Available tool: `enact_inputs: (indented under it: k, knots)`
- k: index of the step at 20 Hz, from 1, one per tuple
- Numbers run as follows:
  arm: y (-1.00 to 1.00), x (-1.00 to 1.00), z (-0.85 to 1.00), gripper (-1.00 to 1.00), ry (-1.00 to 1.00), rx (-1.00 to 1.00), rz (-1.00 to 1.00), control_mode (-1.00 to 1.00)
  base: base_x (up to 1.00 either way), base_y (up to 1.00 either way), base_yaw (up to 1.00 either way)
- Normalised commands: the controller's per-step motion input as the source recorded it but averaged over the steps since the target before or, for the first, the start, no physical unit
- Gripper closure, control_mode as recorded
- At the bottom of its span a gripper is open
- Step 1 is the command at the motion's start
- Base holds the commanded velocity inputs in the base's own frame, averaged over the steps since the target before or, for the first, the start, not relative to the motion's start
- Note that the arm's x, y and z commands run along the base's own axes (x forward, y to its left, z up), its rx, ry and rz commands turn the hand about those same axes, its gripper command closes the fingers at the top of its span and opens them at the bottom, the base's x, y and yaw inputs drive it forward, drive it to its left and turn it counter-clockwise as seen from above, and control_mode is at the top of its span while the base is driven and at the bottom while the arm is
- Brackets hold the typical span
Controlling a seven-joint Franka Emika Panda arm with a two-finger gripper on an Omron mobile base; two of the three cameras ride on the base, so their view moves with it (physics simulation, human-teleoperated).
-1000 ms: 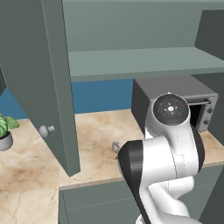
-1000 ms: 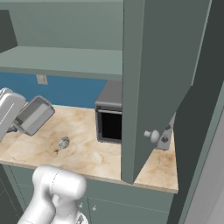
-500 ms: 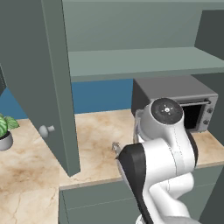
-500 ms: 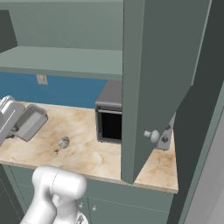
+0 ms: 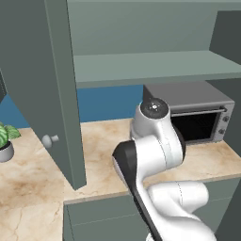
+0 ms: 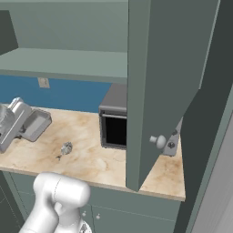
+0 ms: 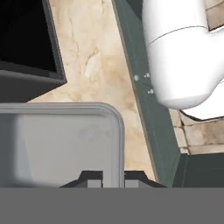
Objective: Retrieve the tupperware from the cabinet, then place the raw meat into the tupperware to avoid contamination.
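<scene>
The tupperware [image 6: 37,124], a small pale grey box, hangs just above the counter's left end, and my gripper [image 6: 24,121] is shut on its rim. In the hand view the tupperware [image 7: 61,142] lies open side up, its right rim pinched between my gripper [image 7: 113,178] fingertips. The raw meat [image 6: 66,148], a small grey-whitish lump, lies on the counter a little right of and nearer than the box. The cabinet [image 6: 164,68] stands open above, its shelf [image 5: 141,66] bare. In the left base view my own arm hides the gripper and the box.
A dark grey microwave [image 6: 113,123] sits on the marble counter [image 6: 91,159] right of the meat. The open cabinet doors [image 5: 47,84] hang over the counter on both sides. A potted plant [image 5: 4,139] stands at the far left.
The arm has swung to the left in the left base view. The tupperware has sunk slightly toward the counter, still in the grip.
</scene>
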Motion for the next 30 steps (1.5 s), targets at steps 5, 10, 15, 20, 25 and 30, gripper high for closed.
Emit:
enact_inputs:
  k: [5, 10, 15, 20, 25, 30]
  knots:
    - [0.32, 0.42, -0.38, 1.00, 0.10, -0.02, 0.06, -1.00, 0.00, 0.00, 0.00]
    - [0.29, 0.45, -0.35, 1.00, 0.05, -0.01, 0.06, -1.00, 0.00, 0.00, 0.00]
    - [0.26, 0.47, -0.45, 1.00, 0.04, -0.03, 0.05, -1.00, 0.00, 0.00, 0.00]
    - [0.25, 0.42, -0.49, 1.00, 0.04, -0.03, 0.05, -1.00, 0.00, 0.00, 0.00]
    - [0.25, 0.39, -0.49, 1.00, 0.05, -0.02, 0.04, -1.00, 0.00, 0.00, 0.00]
    - [0.19, 0.33, -0.49, 1.00, 0.08, -0.04, 0.00, -1.00, 0.00, 0.00, 0.00]
